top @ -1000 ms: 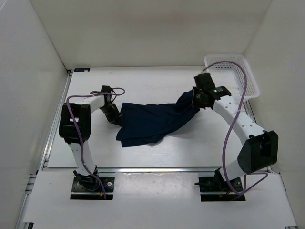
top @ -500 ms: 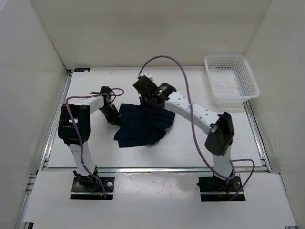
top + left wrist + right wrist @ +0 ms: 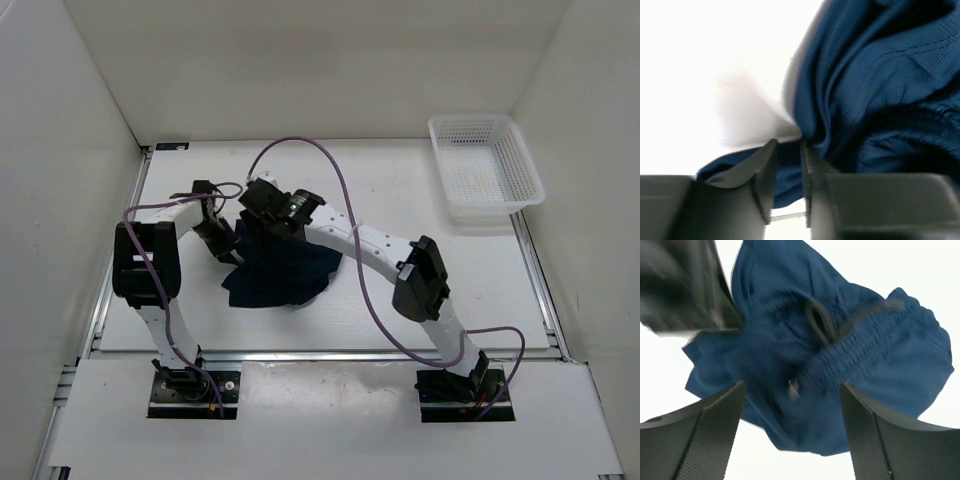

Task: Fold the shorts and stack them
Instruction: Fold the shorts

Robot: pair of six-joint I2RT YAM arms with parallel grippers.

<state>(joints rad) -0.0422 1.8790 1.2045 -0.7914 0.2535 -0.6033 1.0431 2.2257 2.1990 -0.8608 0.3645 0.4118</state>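
Note:
The dark navy shorts (image 3: 277,272) lie in a bunched, folded-over heap left of the table's middle. In the right wrist view their gathered waistband (image 3: 875,335) and drawstring (image 3: 816,322) face up. My left gripper (image 3: 224,248) sits at the heap's left edge. Its jaws stand slightly apart (image 3: 788,146), with a fold of the shorts (image 3: 865,85) lying in the narrow gap. My right gripper (image 3: 258,216) hovers over the heap's top left, wide open (image 3: 792,387), with nothing between its fingers.
A white mesh basket (image 3: 486,119) stands at the back right corner. White walls close in the table on the left, back and right. The right arm's purple cable (image 3: 300,145) arcs above the table's middle.
The right arm swept from right to left, carrying the shorts' right end over onto the left part. Both grippers then opened, and the cloth is now a compact heap.

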